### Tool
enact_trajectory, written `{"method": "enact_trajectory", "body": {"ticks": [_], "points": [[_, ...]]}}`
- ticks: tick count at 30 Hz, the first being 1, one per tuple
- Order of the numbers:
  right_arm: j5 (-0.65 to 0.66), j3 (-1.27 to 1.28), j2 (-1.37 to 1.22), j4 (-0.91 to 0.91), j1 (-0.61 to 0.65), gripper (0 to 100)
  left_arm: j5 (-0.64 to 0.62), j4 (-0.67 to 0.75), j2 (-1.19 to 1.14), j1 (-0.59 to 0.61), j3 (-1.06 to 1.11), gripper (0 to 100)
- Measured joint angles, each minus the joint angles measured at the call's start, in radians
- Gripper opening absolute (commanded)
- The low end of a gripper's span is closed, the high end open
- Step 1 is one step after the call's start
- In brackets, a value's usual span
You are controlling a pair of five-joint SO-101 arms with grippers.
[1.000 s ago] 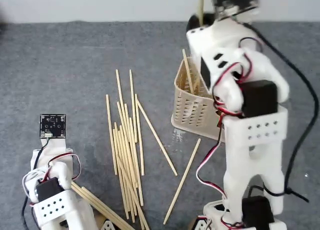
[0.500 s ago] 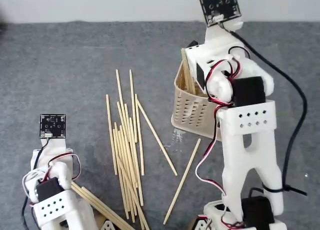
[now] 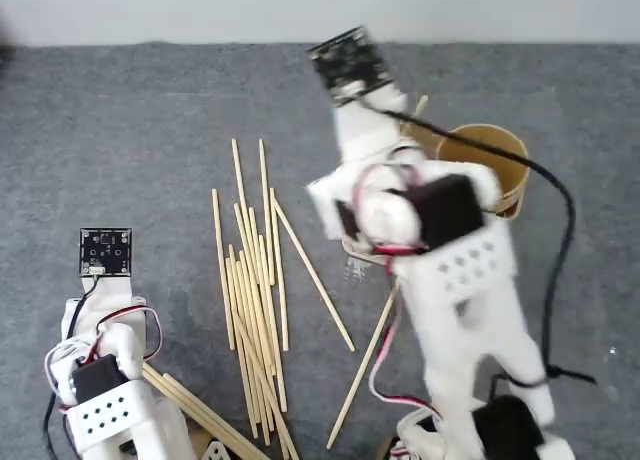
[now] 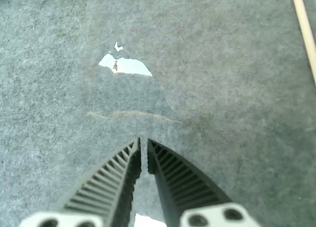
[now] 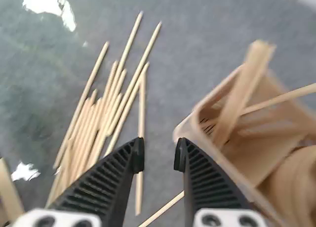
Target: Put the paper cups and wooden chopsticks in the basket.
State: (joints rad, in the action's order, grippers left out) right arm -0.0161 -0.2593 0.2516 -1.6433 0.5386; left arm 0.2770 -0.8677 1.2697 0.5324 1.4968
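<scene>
The right gripper point(image 5: 158, 155), jaws slightly apart and empty, hangs beside the basket point(image 5: 247, 163); the chopsticks point(image 3: 255, 300) lie mid-table to its left, long axes running near edge to far. The left gripper point(image 4: 143, 144), closed, sits farther off at the near-left corner

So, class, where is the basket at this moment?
In the right wrist view the basket stands on the grey mat beside the right gripper, jaws open, with the loose chopsticks piled on the gripper's other side.

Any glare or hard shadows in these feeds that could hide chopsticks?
Left wrist view: white patch on the mat, glare or a bare spot, cannot tell. Right wrist view: similar white patches beside the chopsticks. High view: even light, soft shadows.
</scene>
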Motion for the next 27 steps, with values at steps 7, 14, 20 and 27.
{"method": "enact_trajectory", "body": {"ticks": [7,14,20,27], "points": [[-0.112,0.000,-0.315,0.023,0.074,21.8,0.000,0.000,0.000,0.000,0.000,3],[-0.129,0.000,-0.571,0.184,0.081,22.1,0.000,0.000,0.000,0.000,0.000,3],[-0.129,0.000,-0.703,0.364,0.083,22.1,0.000,0.000,0.000,0.000,0.000,3],[-0.129,0.000,-0.809,0.514,0.084,22.0,0.000,0.000,0.000,0.000,0.000,3]]}}
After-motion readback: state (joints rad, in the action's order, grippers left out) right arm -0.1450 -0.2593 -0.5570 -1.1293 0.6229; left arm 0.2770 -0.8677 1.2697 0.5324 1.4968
